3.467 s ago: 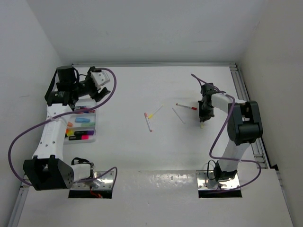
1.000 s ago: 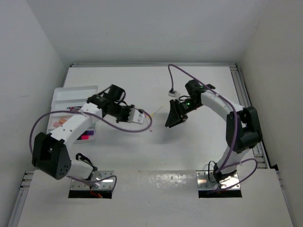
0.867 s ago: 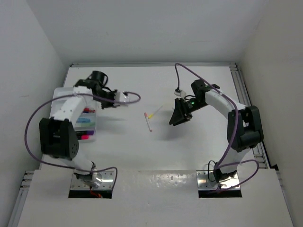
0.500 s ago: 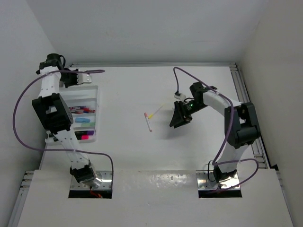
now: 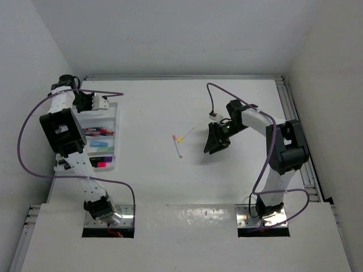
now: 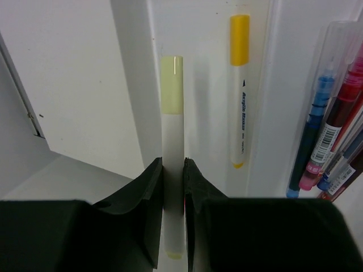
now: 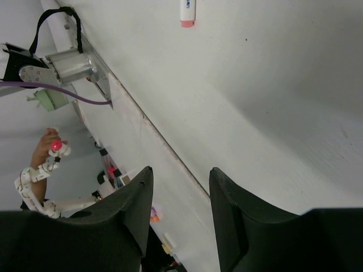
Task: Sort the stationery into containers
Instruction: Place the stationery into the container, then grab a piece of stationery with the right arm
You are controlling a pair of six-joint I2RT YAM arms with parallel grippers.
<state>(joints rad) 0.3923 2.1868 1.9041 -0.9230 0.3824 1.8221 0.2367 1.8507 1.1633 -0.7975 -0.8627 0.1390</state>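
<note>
In the left wrist view my left gripper [image 6: 173,165] is shut on a white pen with a pale yellow cap [image 6: 172,107], low over the white tray [image 6: 135,79] beside a divider. From above, that gripper [image 5: 100,103] hangs at the far end of the tray [image 5: 115,122] and the held pen is hidden. Two thin pens lie mid-table, one pink-tipped [image 5: 178,147] and one yellow-tipped [image 5: 185,135]. My right gripper [image 5: 214,143] hovers to their right, open and empty [image 7: 180,170]. The end of the pink-tipped pen [image 7: 188,10] shows at the top of the right wrist view.
The tray holds a yellow-capped marker [image 6: 239,85], blue and red pens [image 6: 323,124], and coloured highlighters [image 5: 100,145] in the nearer compartments. The back wall runs right behind the tray. A rail [image 5: 289,107] lines the right table edge.
My left arm swung from the pens at mid-table back to the tray's far end, then moved a little inward over it. The right gripper rose and moved left, then stayed almost in place.
</note>
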